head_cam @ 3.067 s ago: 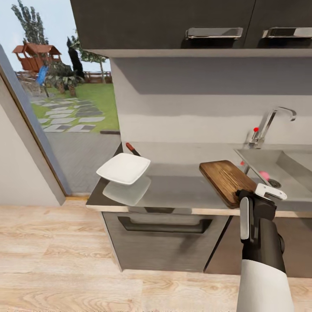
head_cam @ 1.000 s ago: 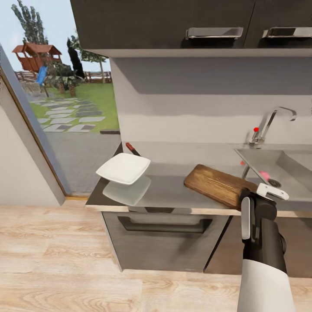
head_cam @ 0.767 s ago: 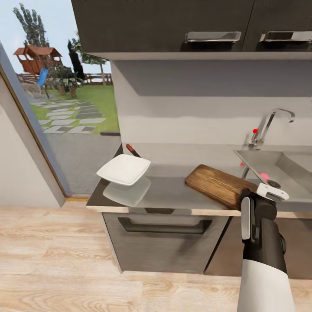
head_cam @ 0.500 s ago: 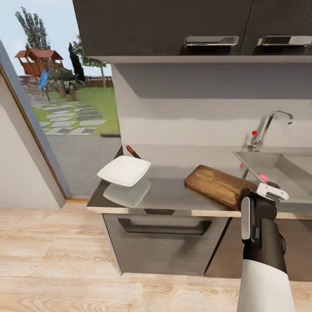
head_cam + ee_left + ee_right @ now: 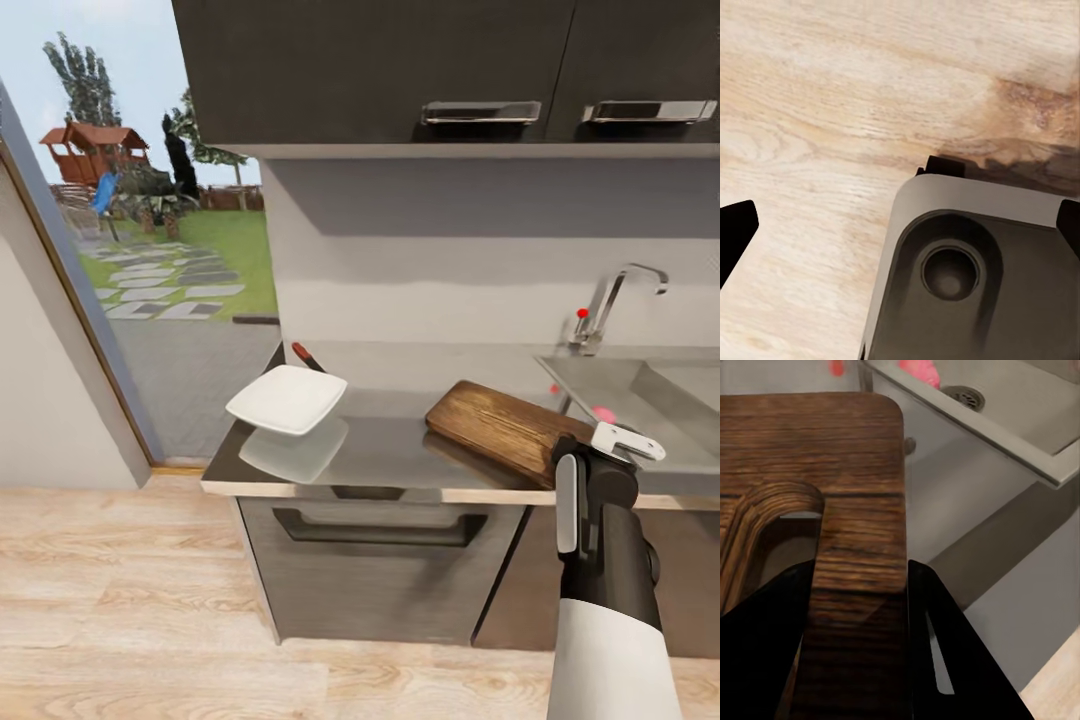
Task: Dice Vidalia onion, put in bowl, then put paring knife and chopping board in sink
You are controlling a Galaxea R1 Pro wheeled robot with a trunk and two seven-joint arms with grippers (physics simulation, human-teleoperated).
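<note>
Your right hand (image 5: pixel 590 462) is clamped on the handle end of the chopping board (image 5: pixel 500 428); in the right wrist view the two dark fingers (image 5: pixel 765 645) sit either side of the strip of wood beside the slot-shaped handle hole, pressed against it. The chopping board (image 5: pixel 810 457) is held just above the grey counter (image 5: pixel 390 445), its far end pointing toward the bowl and its gripped end at the counter's front edge, close to the sink.

The sink (image 5: pixel 660 385) is just to the right of the board, with the chrome faucet (image 5: pixel 615 300) and its red knob (image 5: pixel 582 313) behind it. A pinkish-red round thing (image 5: pixel 603 412) sits inside the basin near the drain; it also shows in the right wrist view (image 5: pixel 921 371), too blurred to name for certain.

The white bowl (image 5: pixel 287 399) stands at the left end of the counter, well apart from the board. Just behind it lies the paring knife (image 5: pixel 306 356), only its red-and-black handle end clear past the bowl's rim.

Your left hand (image 5: pixel 900 225) points down at the light wood floor (image 5: pixel 832 90). Dark tips show at opposite edges of that view, so its fingers stand apart, with nothing between them but the grey robot base (image 5: pixel 975 277) below
</note>
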